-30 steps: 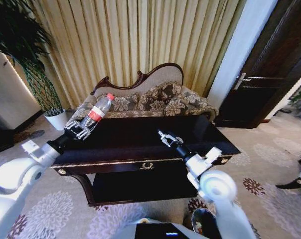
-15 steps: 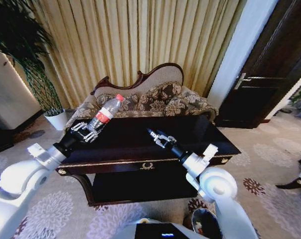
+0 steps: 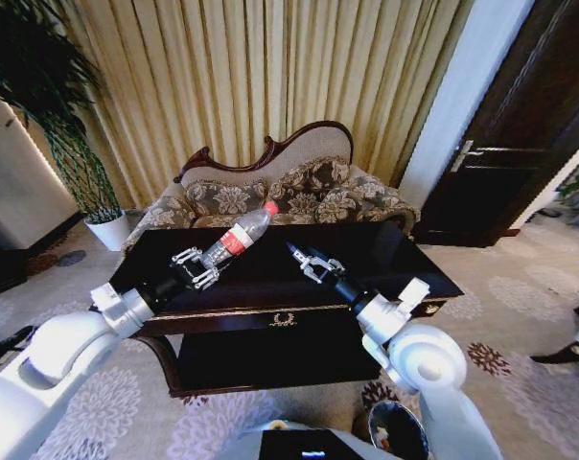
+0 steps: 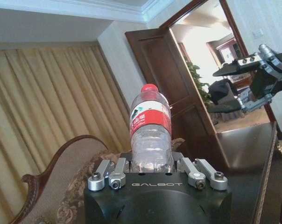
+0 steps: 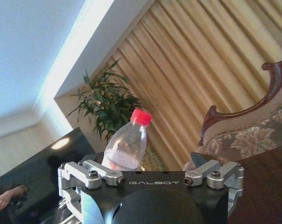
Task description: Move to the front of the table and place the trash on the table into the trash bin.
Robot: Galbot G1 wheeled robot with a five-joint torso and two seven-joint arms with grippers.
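The left hand (image 3: 199, 267) is clamped on the base of the bottle (image 3: 238, 236), carrying it tilted in the air above the bench (image 3: 385, 251); the right hand (image 3: 307, 261) hovers just beside the cap end with fingers spread; the trash bin (image 3: 395, 431) sits low by the robot's right side; if this is a handover, the right should grip the body firmly before the left lets go

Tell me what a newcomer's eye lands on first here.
First, the clear bottle with its red cap, held tilted above the dark glossy table by the left tool, which is shut on its base. Next, the right tool, open and empty, poised just beside it over the tabletop, with the floral sofa behind.
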